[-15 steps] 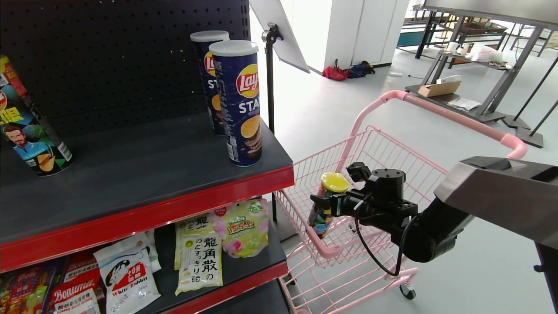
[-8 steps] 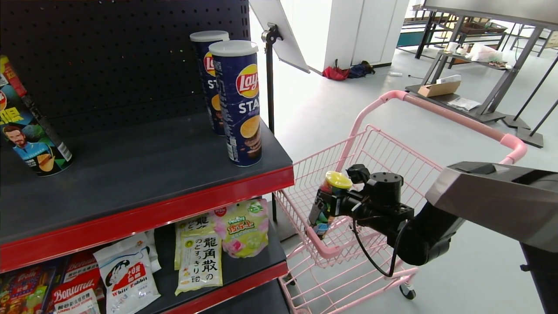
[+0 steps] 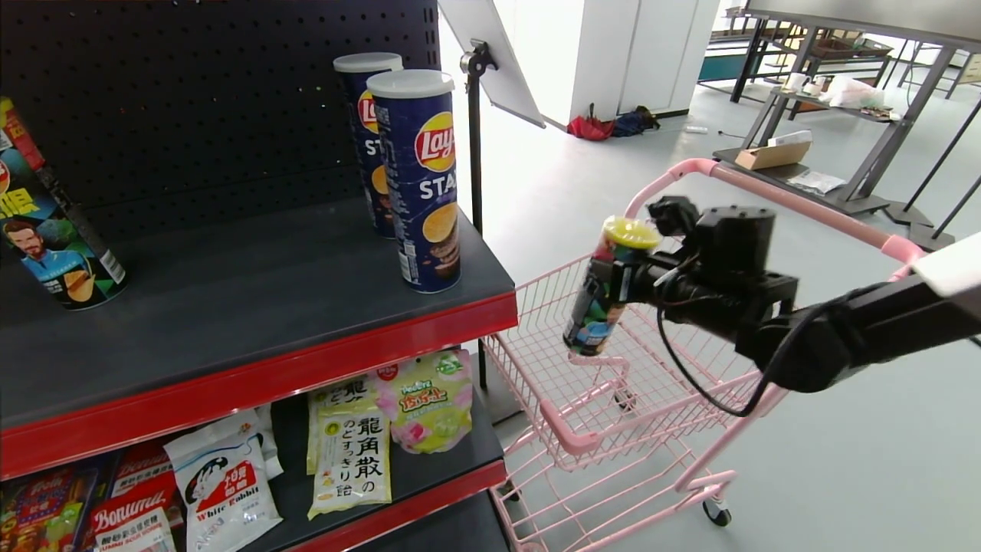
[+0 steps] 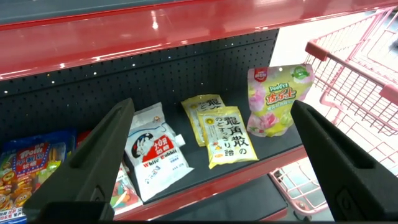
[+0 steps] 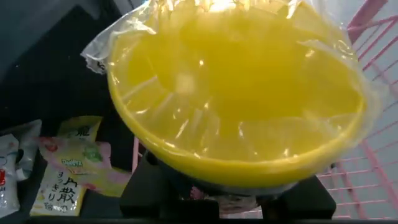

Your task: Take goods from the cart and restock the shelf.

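Blue tubes (image 3: 418,180) on shelf (image 3: 230,291) edge nearest can (image 3: 602,310)

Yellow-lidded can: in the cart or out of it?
Out. The yellow-lidded can hangs tilted in the right gripper, jaws shut on it, its base clear above the basket of the pink cart.

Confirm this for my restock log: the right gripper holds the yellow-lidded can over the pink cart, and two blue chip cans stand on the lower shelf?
Wrong shelf. In the head view the two blue chip cans stand on the upper shelf. The right gripper does hold the yellow-lidded can over the pink cart.
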Tool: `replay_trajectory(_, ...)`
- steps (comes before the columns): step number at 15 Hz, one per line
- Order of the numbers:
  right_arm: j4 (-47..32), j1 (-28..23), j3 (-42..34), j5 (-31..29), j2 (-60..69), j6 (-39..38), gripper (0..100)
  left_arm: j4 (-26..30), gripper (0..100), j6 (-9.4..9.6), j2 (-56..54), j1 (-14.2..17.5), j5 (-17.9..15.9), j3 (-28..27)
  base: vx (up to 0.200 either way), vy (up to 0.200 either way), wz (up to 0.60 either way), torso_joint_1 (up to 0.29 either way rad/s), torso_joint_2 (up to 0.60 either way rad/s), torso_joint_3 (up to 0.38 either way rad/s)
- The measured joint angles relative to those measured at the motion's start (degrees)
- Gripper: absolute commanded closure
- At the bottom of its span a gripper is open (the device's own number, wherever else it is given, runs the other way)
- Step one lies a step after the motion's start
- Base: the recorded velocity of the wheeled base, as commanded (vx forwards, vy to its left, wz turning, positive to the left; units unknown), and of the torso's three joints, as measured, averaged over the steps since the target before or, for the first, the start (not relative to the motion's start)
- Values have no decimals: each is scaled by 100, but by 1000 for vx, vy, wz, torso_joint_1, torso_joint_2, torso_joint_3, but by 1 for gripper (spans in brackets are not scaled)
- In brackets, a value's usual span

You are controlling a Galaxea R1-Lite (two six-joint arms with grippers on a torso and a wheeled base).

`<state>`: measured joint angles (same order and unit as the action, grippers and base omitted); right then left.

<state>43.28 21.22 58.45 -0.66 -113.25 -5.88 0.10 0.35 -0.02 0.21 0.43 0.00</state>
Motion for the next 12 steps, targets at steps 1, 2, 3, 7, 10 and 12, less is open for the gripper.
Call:
replay_trajectory(1,-433,-1,44,-293,525,178,100,-2,0,-4,0,0,-7,0,0,0,0,0,0,0)
replay_trajectory(2,-802,10,11,-585,1122,334,100,-2,0,-11,0,-2,-11,0,0,0,0,0,0,0)
replay_trajectory(3,-1125,30,-124,-783,1708,482,100,0,0,-9,0,-2,-21,-5,0,0,0,0,0,0)
replay_trajectory(7,-2889,-141,-1231,-1217,4344,1047,100,0,0,2,0,-2,-24,-10,0,0,0,0,0,0)
replay_trajectory(10,-4436,-965,-2042,-1192,6121,1287,100,0,0,2,0,-2,-27,-10,0,0,0,0,0,0)
replay_trajectory(12,-4773,-1406,-2494,-1128,6883,1399,100,0,0,7,0,-5,-27,-10,0,0,0,0,0,0)
